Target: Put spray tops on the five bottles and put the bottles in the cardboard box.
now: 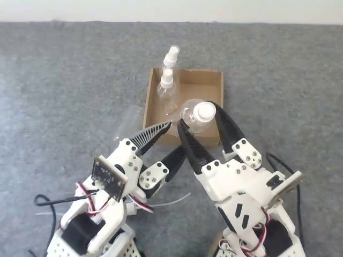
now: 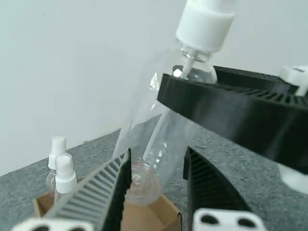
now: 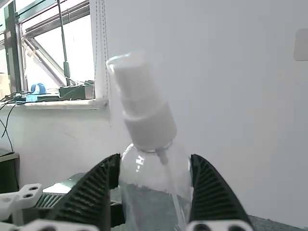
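Observation:
My right gripper [image 1: 198,115] is shut on a clear bottle [image 1: 194,119] with a white spray top [image 1: 204,111], holding it tilted above the near right part of the cardboard box [image 1: 211,80]. In the right wrist view the bottle [image 3: 154,187] sits between the black fingers [image 3: 91,192], its spray top [image 3: 142,113] above them. My left gripper [image 1: 177,138] stands open at the box's near edge, with the bottle's base [image 2: 139,185] between its fingers [image 2: 108,192]. A second capped bottle [image 1: 168,88] stands in the box. A third [image 1: 171,56] stands behind it.
The grey felt table [image 1: 64,80] has free room to the left and right of the box. A clear plastic bottle [image 1: 130,115] lies by the box's left side. A thin white tube [image 1: 174,200] and cables [image 1: 48,201] lie near the arm bases.

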